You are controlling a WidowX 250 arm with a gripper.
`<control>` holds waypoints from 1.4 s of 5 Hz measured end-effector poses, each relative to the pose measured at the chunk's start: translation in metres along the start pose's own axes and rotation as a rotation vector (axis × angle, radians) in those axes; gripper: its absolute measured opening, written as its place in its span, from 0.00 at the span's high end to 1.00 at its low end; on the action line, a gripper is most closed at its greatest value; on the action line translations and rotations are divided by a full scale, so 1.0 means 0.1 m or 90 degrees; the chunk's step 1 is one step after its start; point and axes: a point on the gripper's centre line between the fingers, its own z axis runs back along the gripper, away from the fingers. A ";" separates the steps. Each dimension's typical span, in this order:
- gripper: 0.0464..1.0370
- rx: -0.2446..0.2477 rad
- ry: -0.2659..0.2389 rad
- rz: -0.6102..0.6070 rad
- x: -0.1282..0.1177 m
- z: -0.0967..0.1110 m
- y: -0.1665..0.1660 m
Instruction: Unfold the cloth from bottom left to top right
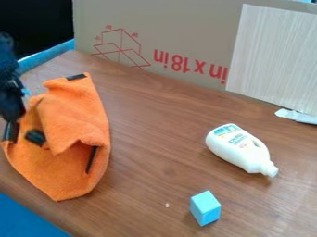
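Note:
The black gripper (11,131) hangs at the left edge of the camera view, its lower end against the left side of the orange cloth (73,118). Folded and rumpled, the cloth lies on the left part of the table, with a flap over its middle and a rounded end toward the front. A black strip shows at its top corner and another under the flap's right side. A dark piece sits in the folds just right of the gripper. Whether the gripper holds the cloth is unclear.
A white bottle (238,148) lies on the brown table (148,162) at the right, and a light blue block (205,208) stands at the front. A cardboard panel (186,28) rises along the back, with a white tube (297,116) near its right end.

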 end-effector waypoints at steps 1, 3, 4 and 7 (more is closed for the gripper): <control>0.98 -0.031 -0.024 0.003 0.03 0.23 -0.01; 0.60 -0.004 -0.008 0.025 0.02 0.21 0.02; 0.29 0.009 0.008 0.047 -0.01 0.05 0.00; 0.04 0.016 0.058 0.071 0.05 -0.32 -0.13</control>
